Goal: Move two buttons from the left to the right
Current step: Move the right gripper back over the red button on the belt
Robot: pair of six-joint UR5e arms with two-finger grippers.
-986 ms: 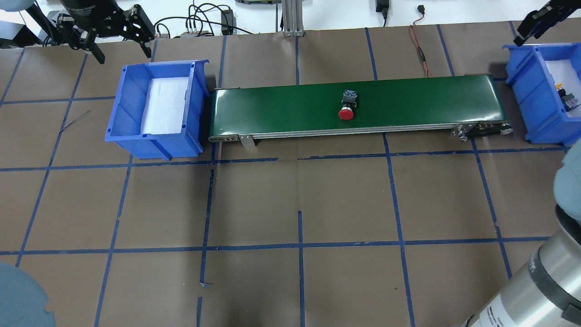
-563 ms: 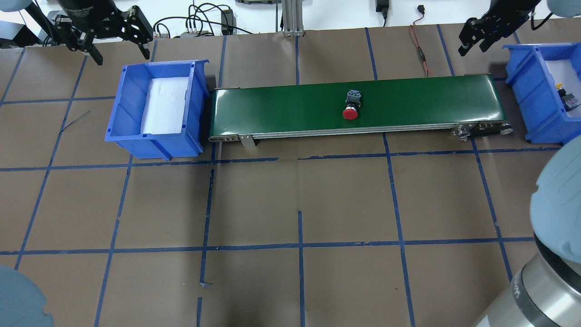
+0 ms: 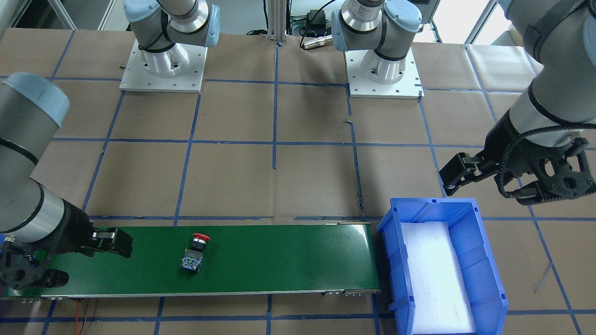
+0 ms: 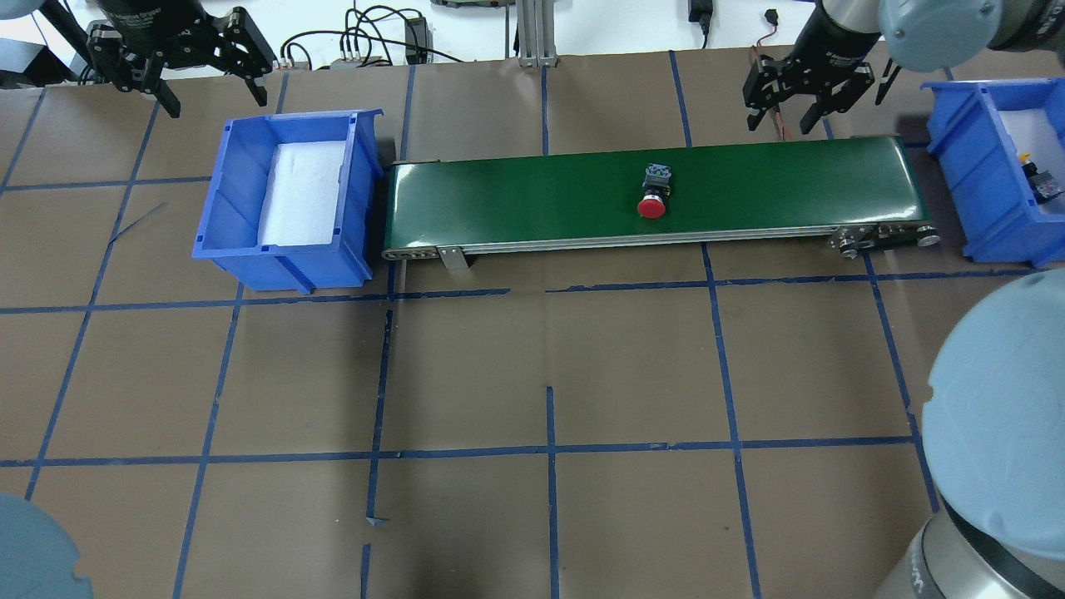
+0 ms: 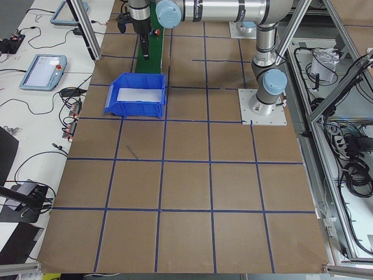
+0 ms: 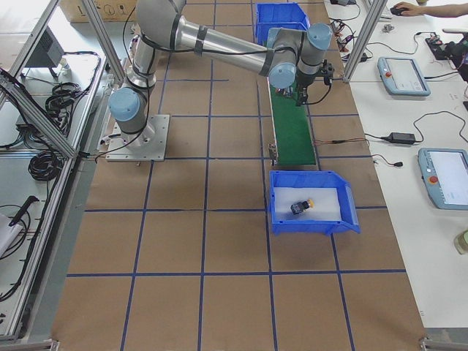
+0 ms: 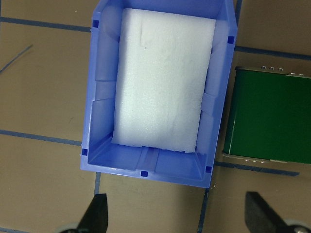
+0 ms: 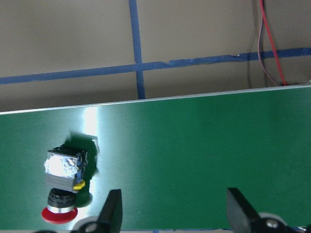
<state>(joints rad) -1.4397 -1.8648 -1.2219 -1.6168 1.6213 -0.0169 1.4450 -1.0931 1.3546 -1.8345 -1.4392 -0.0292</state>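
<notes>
Now | red button (image 4: 653, 193) 1 | yellow button (image 6: 300, 207) 1 | left hand (image 4: 217, 97) spread | right hand (image 4: 778, 125) spread

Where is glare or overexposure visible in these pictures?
Right wrist view: glare streak on the green belt beside the red button, its grey base washed out. Overhead view: sheen at the belt's left end. Front-facing view: foam in the blue bin blown out.

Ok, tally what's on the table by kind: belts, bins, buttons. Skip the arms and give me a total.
Belts: 1, the green belt.
Bins: 2, the left bin and the right bin, both blue.
Buttons: 2, the red button on the belt and the yellow button in the right bin.
Total: 5.
</notes>
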